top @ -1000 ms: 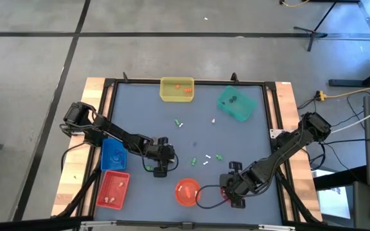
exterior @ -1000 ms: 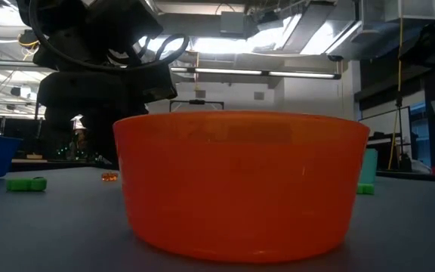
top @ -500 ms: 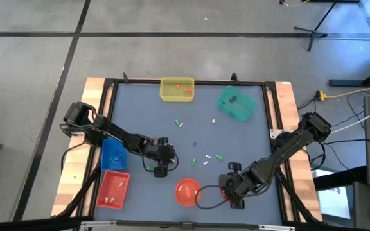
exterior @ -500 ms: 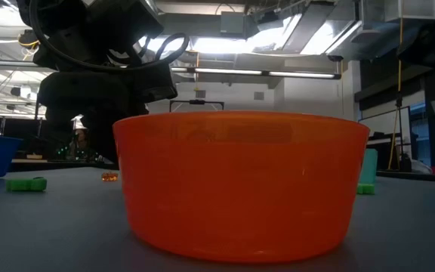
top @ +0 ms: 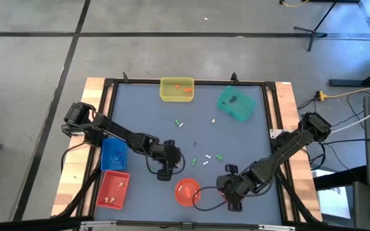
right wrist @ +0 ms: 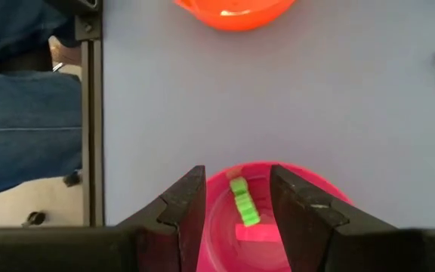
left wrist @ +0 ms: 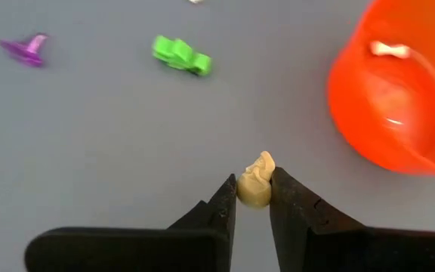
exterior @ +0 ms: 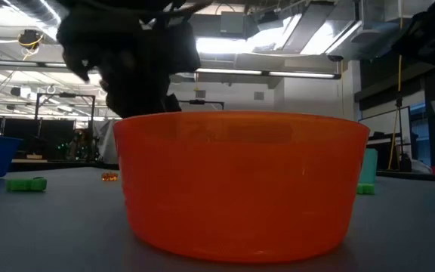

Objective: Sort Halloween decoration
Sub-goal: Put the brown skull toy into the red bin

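Note:
My left gripper hangs just left of the orange bowl, shut on a tiny beige decoration. A white bone-shaped piece lies inside that bowl. My right gripper stands open above a pink bowl at the near right. A green piece lies in the pink bowl, between the fingers and apart from them. More decorations are loose on the mat: a green one, a purple one, and white and green ones at mid-table. My left gripper pinches the beige piece by its lower half between its two fingertips. The fingers slant downward from the table's left side. The piece stands upright, its top poking out past the fingertips, clear of the mat.
A yellow tray and a teal bowl sit at the far edge. A blue tray and a red tray stand at the near left. A person's legs in jeans show beyond the table frame.
My left gripper has risen and moved toward the orange bowl, staying shut on the beige piece, which now hangs clear of the mat.

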Robot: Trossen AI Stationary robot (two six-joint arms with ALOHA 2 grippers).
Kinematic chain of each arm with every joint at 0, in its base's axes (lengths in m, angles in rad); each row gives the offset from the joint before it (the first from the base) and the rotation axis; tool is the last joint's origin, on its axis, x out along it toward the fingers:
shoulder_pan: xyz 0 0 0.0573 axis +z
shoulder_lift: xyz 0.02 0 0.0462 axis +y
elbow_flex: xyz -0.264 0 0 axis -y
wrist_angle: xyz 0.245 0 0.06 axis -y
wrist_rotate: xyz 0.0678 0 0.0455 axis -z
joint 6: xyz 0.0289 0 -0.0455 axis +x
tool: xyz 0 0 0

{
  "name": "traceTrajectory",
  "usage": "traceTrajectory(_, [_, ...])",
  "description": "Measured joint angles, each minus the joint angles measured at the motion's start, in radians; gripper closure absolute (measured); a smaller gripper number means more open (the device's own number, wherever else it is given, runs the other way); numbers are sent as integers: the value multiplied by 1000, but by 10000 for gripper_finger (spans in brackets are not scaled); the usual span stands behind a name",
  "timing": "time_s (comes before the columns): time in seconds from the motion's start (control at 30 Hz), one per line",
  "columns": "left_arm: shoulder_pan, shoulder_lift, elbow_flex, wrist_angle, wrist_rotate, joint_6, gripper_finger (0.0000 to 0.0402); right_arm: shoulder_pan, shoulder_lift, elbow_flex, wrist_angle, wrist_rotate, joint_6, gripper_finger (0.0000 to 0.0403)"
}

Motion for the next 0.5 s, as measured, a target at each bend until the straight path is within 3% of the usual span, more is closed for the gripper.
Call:
traceTrajectory(0.33, [-86, -1, 264, -516, 58, -1, 360, 0, 0, 0, 1, 81, -79, 258])
traceTrajectory(0.5, [-160, -2, 363, -680, 60, -82, 360, 0, 0, 0, 1, 88, -87, 258])
